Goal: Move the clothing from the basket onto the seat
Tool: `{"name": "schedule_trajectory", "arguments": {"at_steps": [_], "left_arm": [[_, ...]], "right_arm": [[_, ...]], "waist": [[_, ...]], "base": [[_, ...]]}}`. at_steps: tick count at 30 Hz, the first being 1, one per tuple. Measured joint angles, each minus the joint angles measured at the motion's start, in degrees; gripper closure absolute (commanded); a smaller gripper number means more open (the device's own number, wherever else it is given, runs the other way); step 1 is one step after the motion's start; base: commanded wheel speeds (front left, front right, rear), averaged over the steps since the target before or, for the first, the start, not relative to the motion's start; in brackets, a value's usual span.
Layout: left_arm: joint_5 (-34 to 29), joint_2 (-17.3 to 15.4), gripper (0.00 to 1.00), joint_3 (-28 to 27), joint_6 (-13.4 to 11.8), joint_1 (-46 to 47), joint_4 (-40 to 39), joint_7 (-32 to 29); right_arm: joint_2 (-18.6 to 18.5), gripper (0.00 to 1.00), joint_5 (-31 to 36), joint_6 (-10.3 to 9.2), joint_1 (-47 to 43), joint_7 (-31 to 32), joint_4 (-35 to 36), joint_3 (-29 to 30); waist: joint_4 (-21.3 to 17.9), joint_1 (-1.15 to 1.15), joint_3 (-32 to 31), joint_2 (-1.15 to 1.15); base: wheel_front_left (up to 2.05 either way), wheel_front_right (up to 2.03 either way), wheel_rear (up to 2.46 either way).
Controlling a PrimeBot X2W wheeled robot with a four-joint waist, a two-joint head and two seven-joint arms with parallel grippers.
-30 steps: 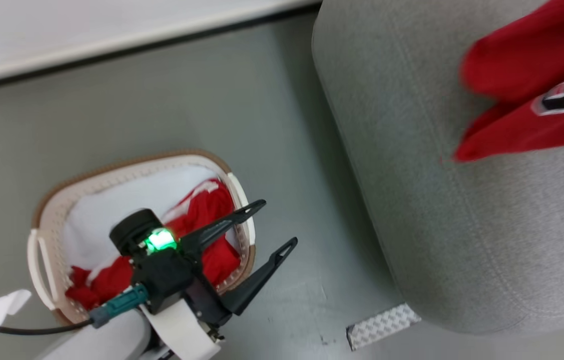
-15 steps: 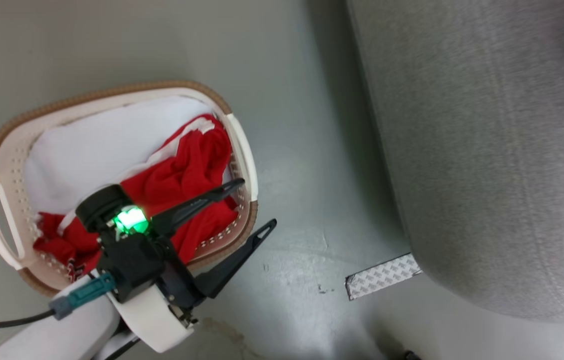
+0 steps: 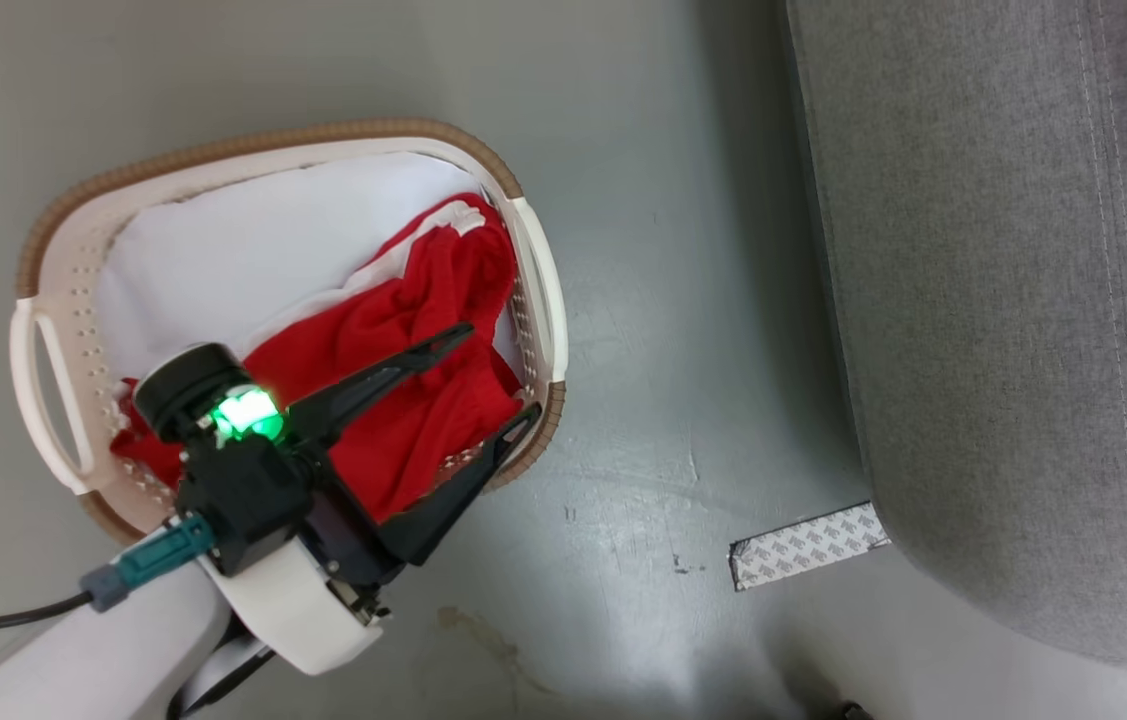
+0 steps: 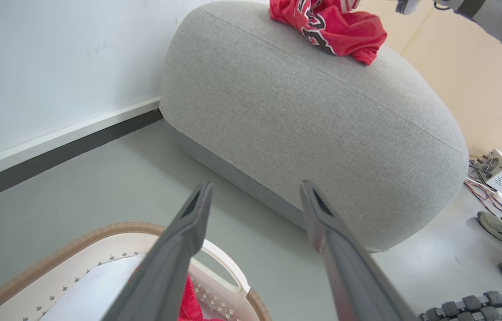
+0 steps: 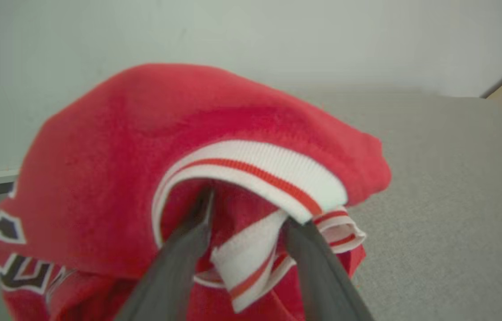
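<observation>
Clothing (image 3: 393, 310): red heap in right part of basket (image 3: 253, 150), on floor left of seat (image 3: 1003, 300). One jersey (image 4: 326, 22) already on seat top, far right. Left gripper (image 3: 501, 370) spread wide, above heap near basket's right wall. Right gripper (image 5: 251, 209) spread, tips under jersey's collar trim. For pick: drop into thick red fold, clear of perforated wall. Avoid pale lining. Pinch deep, several layers. Lift above rim before swinging right.

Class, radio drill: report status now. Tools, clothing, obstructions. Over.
Left tool open over basket, red clothing inside. Right tool open, tips in jersey on seat. Nothing seen blocking.
</observation>
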State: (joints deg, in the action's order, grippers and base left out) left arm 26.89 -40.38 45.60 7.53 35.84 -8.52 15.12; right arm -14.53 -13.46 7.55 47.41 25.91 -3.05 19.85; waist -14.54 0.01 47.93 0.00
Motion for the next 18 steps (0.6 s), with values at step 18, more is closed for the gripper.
{"name": "schedule_trajectory", "arguments": {"at_steps": [18], "left_arm": [[1.6,6.5,0.0,-1.8,0.0,-3.7,6.2,0.0]], "right_arm": [[-4.4,0.0,-6.9,0.0,-5.8,18.6,-8.7,-4.6]], "waist": [[0.4,-0.01,-13.5,0.0]], "base": [[0.0,0.0,0.0]]}}
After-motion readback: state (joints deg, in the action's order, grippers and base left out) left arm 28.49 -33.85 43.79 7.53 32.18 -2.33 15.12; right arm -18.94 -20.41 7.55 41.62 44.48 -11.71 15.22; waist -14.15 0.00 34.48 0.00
